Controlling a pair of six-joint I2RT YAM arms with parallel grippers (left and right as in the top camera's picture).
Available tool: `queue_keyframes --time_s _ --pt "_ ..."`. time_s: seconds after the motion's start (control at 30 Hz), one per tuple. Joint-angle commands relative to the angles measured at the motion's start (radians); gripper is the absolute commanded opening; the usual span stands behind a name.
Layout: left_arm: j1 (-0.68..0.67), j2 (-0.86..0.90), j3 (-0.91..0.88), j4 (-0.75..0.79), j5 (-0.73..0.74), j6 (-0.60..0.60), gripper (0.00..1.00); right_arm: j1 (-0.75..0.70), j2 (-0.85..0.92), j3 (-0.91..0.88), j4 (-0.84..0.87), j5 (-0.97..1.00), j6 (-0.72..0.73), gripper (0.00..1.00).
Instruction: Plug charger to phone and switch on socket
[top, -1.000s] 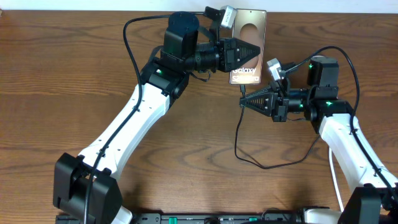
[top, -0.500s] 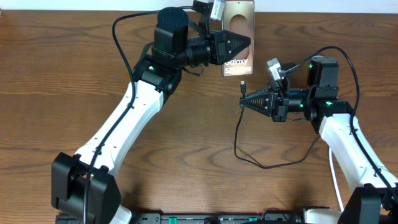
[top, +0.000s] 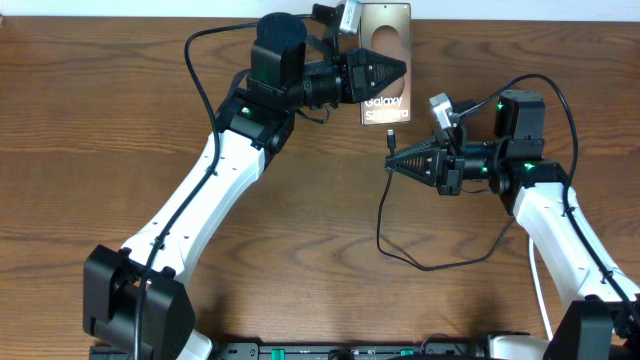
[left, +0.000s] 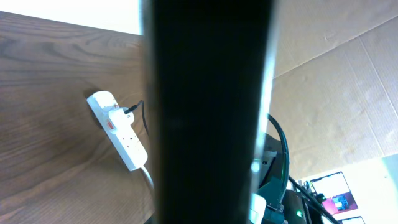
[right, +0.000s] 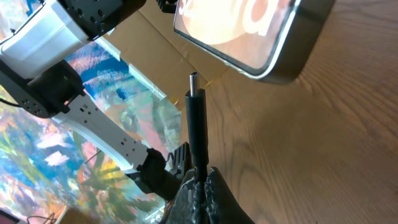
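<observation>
**Table** (top: 100, 120): brown wood with lengthwise grain and a matte finish. It lies under the phone and on every side of it but the far one.

**Left arm** (top: 200, 200): white rigid links with black joint housings. It reaches up from the near table edge to the phone, with the wrist turned level.

**Right arm** (top: 560, 215): same construction, with green indicator lights. It stands to the right of the phone and below it, forearm level, pointing left.

**Socket** (left: 121, 130): narrow white plastic strip with red marks, a black plug in one end and a white cord. It lies flat on the table. It shows in the left wrist view only, so its place relative to the phone cannot be told.

**Phone** (top: 388, 105): flat bronze-grey rectangle with rounded corners, a smooth sheen, a dark oval mark and white "Galaxy" lettering. It is held in the air above the table.

**Charger** (top: 381, 225): thin black flexible cable, looping across the table below the phone. Its connector tip (right: 196, 124) is a slim black barrel with a metal end. The tip stands just below the phone's lower edge, aimed at it, not touching.

**Left gripper** (top: 395, 68): black tapered fingers, clamped across the phone.

**Right gripper** (top: 392, 163): fingers pinched tight on the charger behind its connector tip.
</observation>
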Motion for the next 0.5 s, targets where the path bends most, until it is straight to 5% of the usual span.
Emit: queue_keyframes --time_s 0.0,0.37,0.47 --pt "-0.003 -0.012 0.009 0.011 0.023 -0.016 0.07 -0.006 0.007 0.0 0.012 -0.026 0.005 0.01" --pt "-0.026 -0.012 0.009 0.008 0.023 -0.015 0.07 -0.006 0.007 0.0 0.018 -0.021 0.007 0.01" --pt "-0.019 -0.012 0.009 -0.041 0.002 0.045 0.07 -0.003 0.007 0.0 0.018 0.115 0.171 0.01"
